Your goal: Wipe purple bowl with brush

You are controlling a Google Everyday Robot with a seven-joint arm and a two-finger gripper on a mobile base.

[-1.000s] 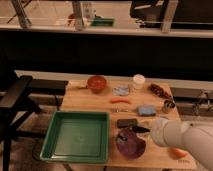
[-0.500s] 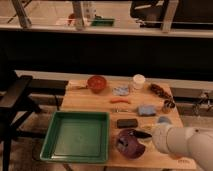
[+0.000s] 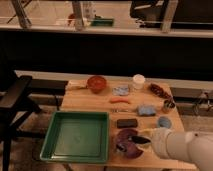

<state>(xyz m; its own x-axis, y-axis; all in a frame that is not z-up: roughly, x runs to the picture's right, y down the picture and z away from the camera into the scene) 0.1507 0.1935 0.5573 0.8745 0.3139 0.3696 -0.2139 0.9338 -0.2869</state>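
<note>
One gripper (image 3: 146,140) at the table's (image 3: 85,103) front edge | fingers clamped on the brush (image 3: 136,139) | brush over the purple bowl (image 3: 125,148) | green tray (image 3: 51,136) just beside

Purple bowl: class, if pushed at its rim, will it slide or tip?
The purple bowl looks shallow and wide, so tipping seems unlikely. It looks like light plastic on a smooth tabletop, so it may slide. The gripper is over its right side.

Hand (image 3: 146,140) over purple bowl (image 3: 123,146), black block (image 3: 127,123) just behind, green tray (image 3: 75,137) close left
</note>
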